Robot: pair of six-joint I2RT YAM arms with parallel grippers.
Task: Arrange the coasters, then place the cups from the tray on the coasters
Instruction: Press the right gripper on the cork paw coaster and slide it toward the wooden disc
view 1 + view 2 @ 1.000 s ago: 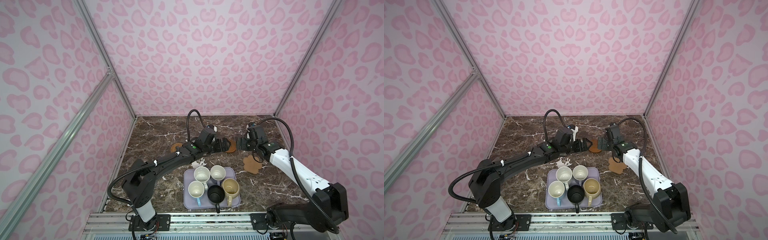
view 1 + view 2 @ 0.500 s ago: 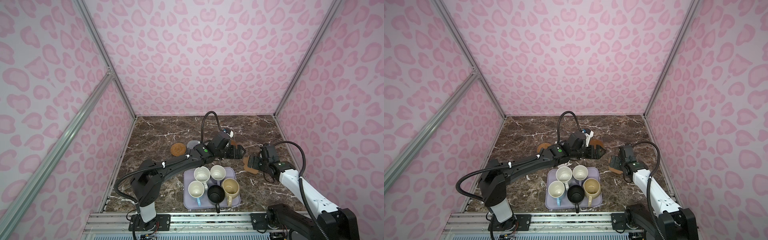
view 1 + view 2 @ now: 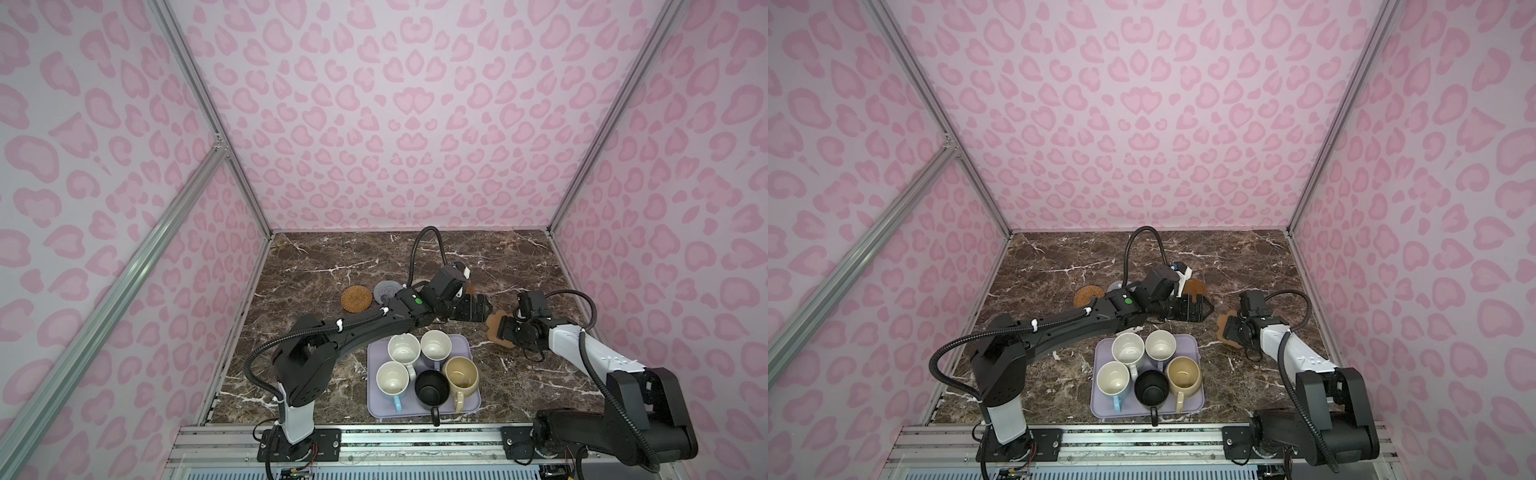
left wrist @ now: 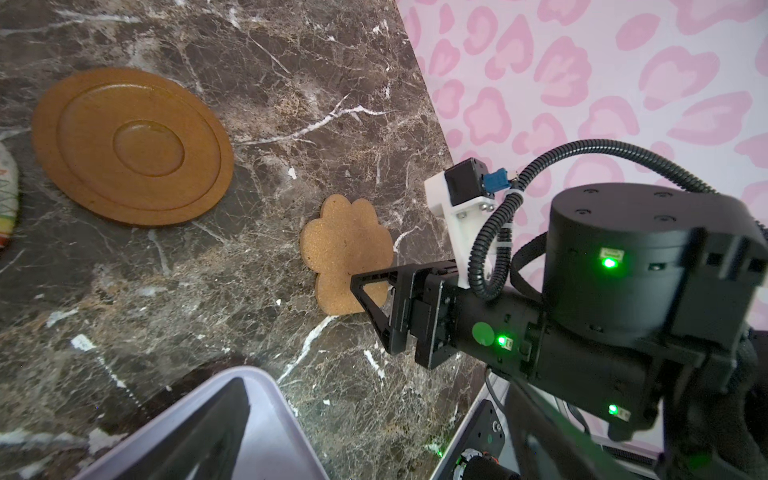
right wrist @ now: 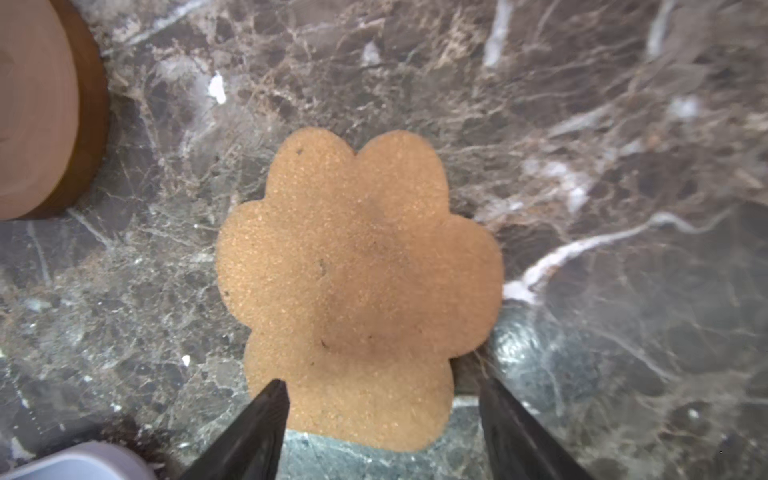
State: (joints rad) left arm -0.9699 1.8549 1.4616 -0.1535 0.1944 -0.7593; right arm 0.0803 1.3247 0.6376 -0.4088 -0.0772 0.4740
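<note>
Where both top views look down on the marble table [image 3: 324, 266], the tray [image 3: 464, 344] sits at the near edge, about the middle, with all five cups [image 3: 403, 348] standing on it. Left of centre lie the orange mat [image 3: 356, 298] and the grey mat [image 3: 386, 289], side by side. Reaching across past the middle, the left gripper [image 3: 481, 309] hangs well above the table, jaws wide, nothing between them. Just behind it shows the wooden dish [image 3: 1196, 286]. Right of the tray's far corner, the paw mat [image 3: 1223, 322] lies flat. Down at its near-right edge is the right gripper [image 3: 1230, 332].

Left wrist view:
- Flat on the marble is the wooden dish [image 4: 133, 145].
- Apart from it lies the paw mat [image 4: 347, 249], nearer the wall.
- Over that mat's edge the right gripper [image 4: 365, 291] lays one finger.
- Beside the dish, at the frame edge, a sliver of a cream mat [image 4: 6, 187].
- A corner of the tray [image 4: 270, 399] sits close to the camera.

Right wrist view:
- Mid-frame is the paw mat [image 5: 357, 270], toes pointing away from the camera, flat on the table.
- Astride its heel, the right gripper [image 5: 382, 399] has its jaws part-way spread. One fingertip sits over the mat's edge and the other just beside it, with a thin gap.
- At the margins are the wooden dish [image 5: 41, 104] and the tray [image 5: 79, 465].
</note>
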